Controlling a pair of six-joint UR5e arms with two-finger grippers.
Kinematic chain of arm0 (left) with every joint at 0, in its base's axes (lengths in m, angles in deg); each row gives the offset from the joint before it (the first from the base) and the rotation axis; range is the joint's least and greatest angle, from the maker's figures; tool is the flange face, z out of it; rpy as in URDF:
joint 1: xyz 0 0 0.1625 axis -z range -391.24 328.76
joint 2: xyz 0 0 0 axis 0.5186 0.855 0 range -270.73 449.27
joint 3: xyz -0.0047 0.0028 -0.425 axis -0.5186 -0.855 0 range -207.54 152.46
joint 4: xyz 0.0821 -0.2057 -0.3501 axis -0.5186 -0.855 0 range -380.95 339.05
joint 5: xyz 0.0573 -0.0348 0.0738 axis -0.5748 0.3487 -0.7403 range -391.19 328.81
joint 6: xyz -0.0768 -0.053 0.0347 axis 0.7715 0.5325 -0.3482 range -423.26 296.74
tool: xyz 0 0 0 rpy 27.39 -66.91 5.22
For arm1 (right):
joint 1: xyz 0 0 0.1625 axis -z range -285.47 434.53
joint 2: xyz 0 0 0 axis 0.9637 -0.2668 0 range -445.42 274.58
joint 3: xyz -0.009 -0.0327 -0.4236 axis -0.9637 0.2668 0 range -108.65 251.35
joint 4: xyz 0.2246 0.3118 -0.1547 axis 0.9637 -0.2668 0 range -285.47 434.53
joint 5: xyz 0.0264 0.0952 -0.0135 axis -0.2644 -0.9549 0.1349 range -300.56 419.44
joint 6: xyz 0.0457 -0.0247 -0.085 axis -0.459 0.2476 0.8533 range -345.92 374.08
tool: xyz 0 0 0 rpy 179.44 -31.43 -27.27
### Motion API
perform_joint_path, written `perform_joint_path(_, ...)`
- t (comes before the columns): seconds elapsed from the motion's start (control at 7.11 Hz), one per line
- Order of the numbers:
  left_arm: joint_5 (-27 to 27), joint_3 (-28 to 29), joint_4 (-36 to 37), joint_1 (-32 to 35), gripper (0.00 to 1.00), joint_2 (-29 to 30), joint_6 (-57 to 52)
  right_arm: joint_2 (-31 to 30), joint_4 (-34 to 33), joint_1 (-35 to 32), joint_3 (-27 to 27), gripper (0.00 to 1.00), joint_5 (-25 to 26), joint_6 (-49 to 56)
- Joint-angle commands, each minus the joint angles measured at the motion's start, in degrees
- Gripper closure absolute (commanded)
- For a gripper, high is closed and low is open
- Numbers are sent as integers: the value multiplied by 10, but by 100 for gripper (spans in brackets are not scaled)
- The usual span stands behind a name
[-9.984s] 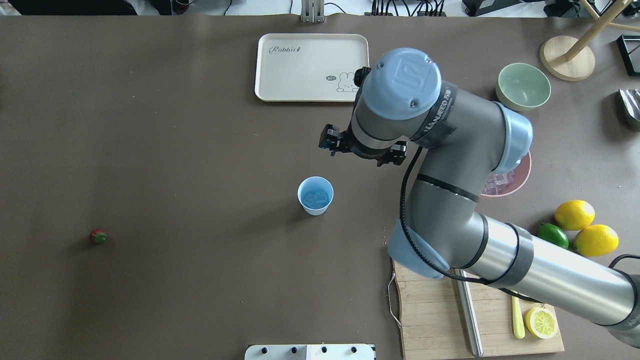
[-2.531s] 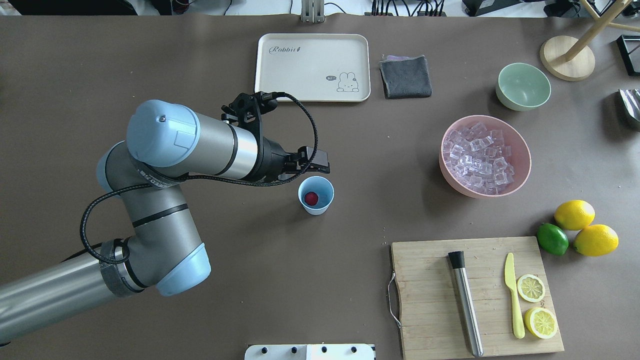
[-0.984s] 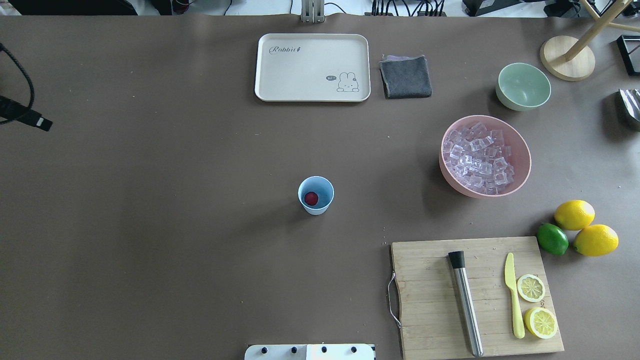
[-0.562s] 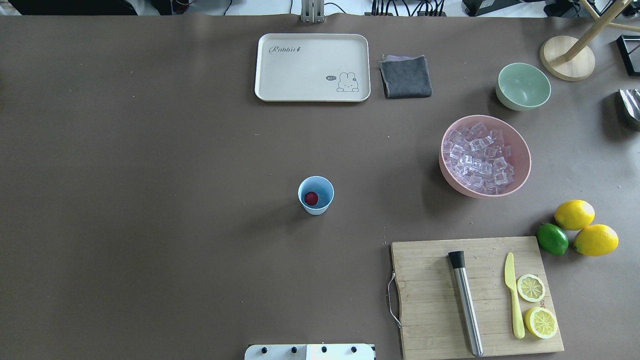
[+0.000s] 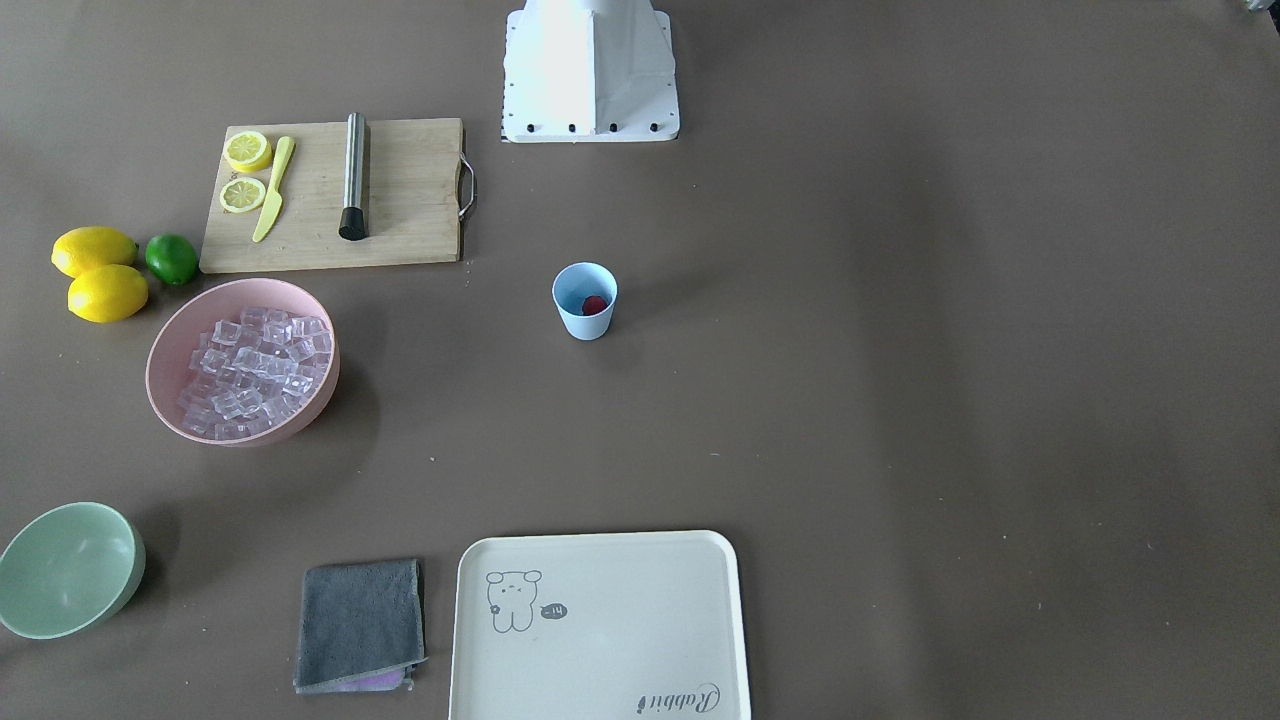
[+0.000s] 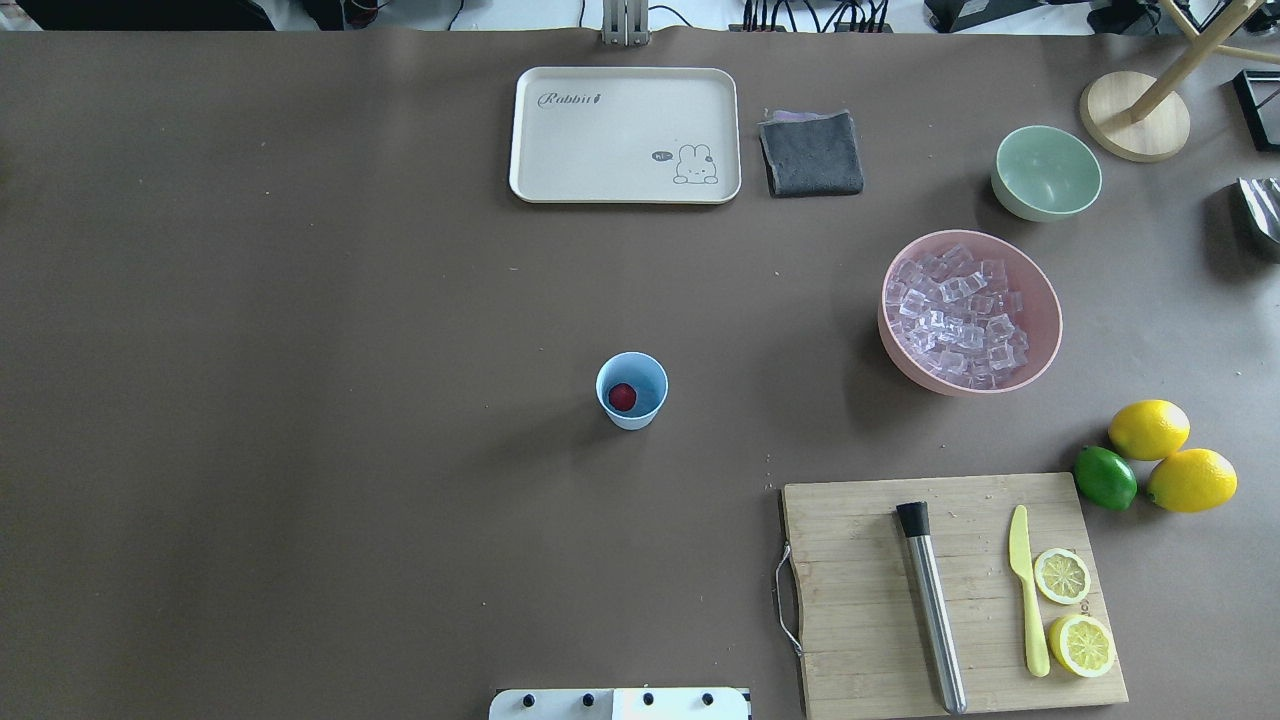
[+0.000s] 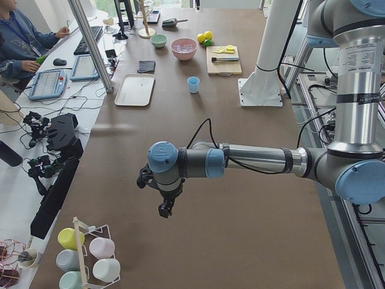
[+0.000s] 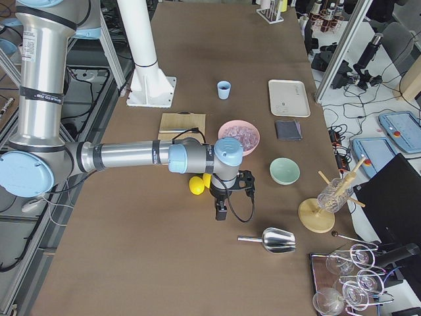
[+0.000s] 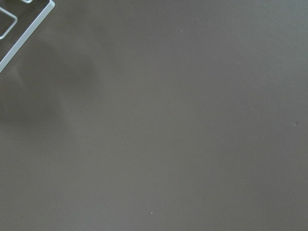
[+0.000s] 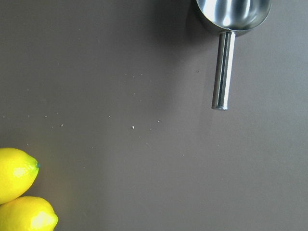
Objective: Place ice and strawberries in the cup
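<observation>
The pale-blue cup (image 6: 632, 391) stands upright mid-table, also in the front view (image 5: 585, 300). The red strawberry (image 6: 622, 397) lies inside it. I cannot make out ice under the berry. The ice (image 6: 955, 315) is heaped in a pink bowl (image 6: 1050, 335) to the cup's right. My left gripper (image 7: 163, 209) shows only in the exterior left view, far from the cup beyond the table's left part, pointing down. My right gripper (image 8: 220, 214) shows only in the exterior right view, near the lemons. I cannot tell whether either is open or shut.
A cream tray (image 6: 625, 135), a grey cloth (image 6: 811, 153) and a mint-green bowl (image 6: 1046, 172) lie at the back. A cutting board (image 6: 950, 590) with muddler, knife and lemon halves is at the front right. Lemons (image 6: 1148, 429) and a lime sit beside it. A metal scoop (image 10: 233, 9) lies below the right wrist.
The strawberry has gone from the table's left into the cup. The right arm, then the left arm, have drawn out of the overhead view. The cup has not moved.
</observation>
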Motion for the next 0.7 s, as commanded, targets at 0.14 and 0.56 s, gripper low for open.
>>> perform_joint_path(0.14,-1,10,1,9,2,-6,0,-1,-1,0,1,0,-1,-2)
perform_joint_path(0.56,-1,15,1,9,3,-11,0,0,-1,0,11,0,-1,-1)
